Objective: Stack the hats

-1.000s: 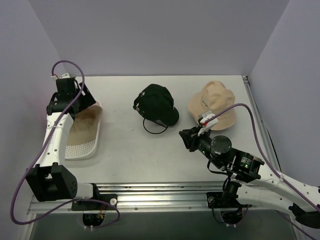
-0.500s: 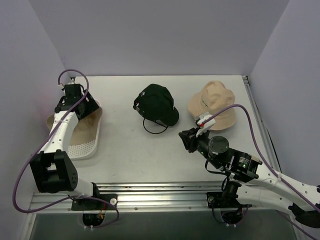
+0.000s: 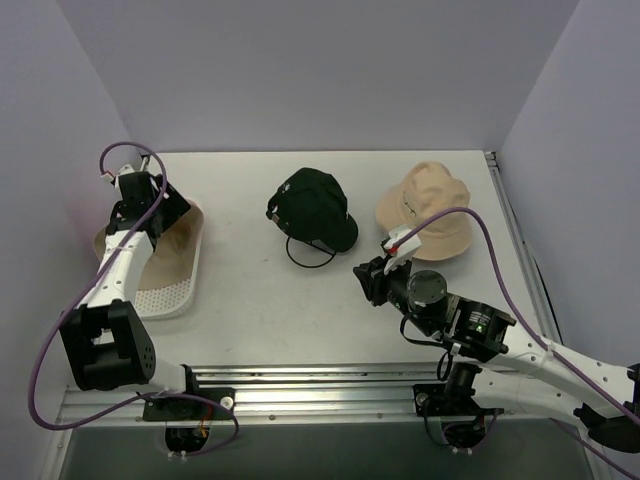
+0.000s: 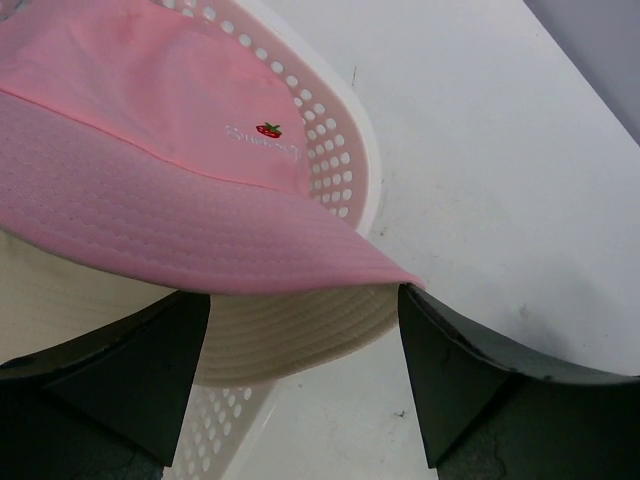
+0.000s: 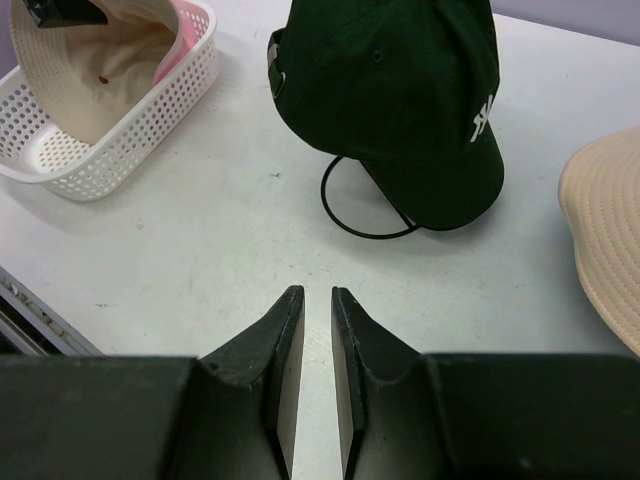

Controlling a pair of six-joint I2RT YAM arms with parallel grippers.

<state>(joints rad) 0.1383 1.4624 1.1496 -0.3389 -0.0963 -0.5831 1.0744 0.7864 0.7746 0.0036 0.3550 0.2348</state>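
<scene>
A pink bucket hat (image 4: 130, 120) with a small strawberry logo and a beige inner side lies inside the white basket (image 4: 340, 150). My left gripper (image 4: 302, 300) is open over the basket's edge, and the beige brim lies between its wide-apart fingers. In the top view it (image 3: 158, 212) is at the basket's far end (image 3: 165, 298). A dark green baseball cap (image 3: 315, 208) sits mid-table on a wire frame (image 5: 345, 215). A beige bucket hat (image 3: 425, 210) sits far right. My right gripper (image 5: 311, 292) is slightly open and empty, well above the table, in front of the green cap (image 5: 400, 90).
The basket stands at the table's left side against the left wall. Lilac walls close in the left, back and right. A metal rail runs along the near edge (image 3: 320, 385). Bare white tabletop (image 3: 260, 300) lies between the basket and the right arm.
My left gripper has shifted and turned a little at the far end of the basket. My right arm has barely moved.
</scene>
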